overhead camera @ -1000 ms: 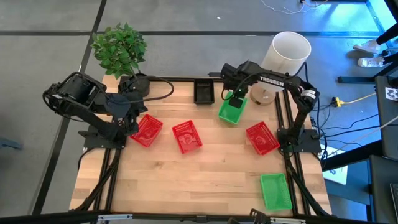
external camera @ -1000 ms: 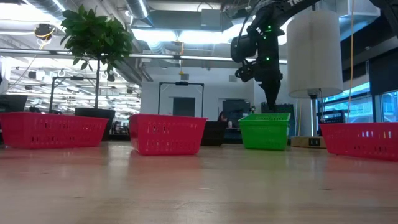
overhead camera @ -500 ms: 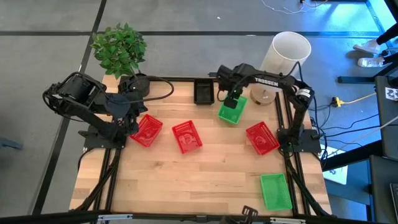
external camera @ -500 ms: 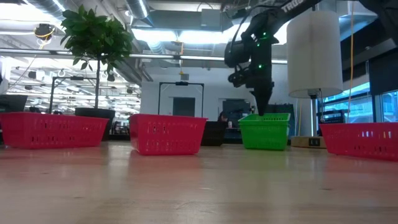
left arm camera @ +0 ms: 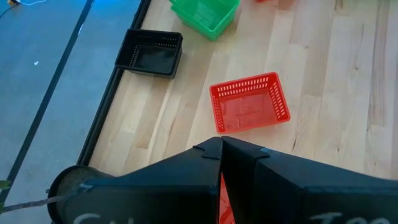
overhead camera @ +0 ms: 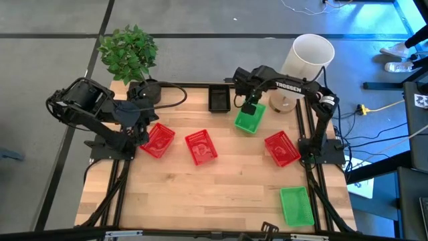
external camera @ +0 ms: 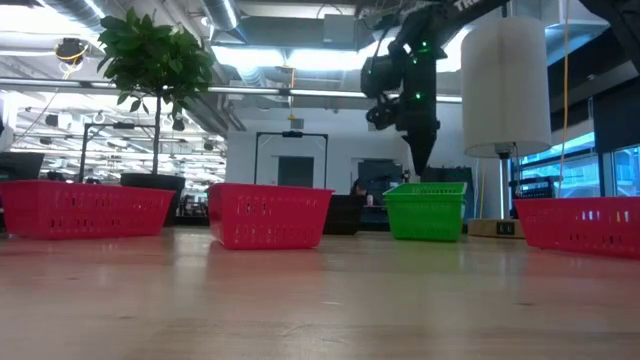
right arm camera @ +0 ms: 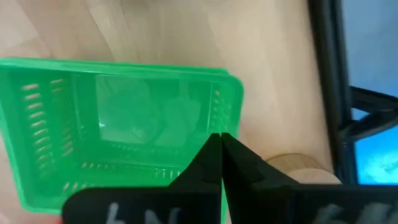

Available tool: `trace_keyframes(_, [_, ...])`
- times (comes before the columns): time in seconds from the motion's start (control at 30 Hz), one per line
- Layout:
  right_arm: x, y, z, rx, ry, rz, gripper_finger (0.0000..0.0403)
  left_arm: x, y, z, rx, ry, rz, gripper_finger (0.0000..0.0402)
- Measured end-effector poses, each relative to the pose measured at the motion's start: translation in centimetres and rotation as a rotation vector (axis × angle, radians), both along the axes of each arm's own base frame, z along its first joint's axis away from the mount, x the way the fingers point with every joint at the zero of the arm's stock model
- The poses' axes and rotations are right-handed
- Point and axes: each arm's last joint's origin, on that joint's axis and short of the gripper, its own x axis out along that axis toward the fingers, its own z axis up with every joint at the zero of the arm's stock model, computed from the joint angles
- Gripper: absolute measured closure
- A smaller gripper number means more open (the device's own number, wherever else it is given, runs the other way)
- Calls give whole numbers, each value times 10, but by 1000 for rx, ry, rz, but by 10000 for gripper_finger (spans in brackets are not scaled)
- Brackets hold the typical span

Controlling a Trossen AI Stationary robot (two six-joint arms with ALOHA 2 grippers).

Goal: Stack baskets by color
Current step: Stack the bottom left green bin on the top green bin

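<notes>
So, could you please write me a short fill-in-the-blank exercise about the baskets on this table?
1. The right gripper is shut above a ____ basket.
2. The number of red baskets on the table is ____.
3. The black basket lies at the table's far edge, between the green basket and the ____ pot.
4. The left gripper sits over a ____ basket.

Missing words: green; three; plant; red
</notes>
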Motion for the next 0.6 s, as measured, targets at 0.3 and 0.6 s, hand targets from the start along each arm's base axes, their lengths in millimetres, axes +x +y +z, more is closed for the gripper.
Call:
trace_keyframes(0.3, [-2, -2, -1, -73, -19, -170, 403, 0, 0, 0, 0, 0, 0, 401])
trace_keyframes(0.6, [-8, 2, -42, -34, -16, -130, 403, 0, 0, 0, 1, 0, 0, 402])
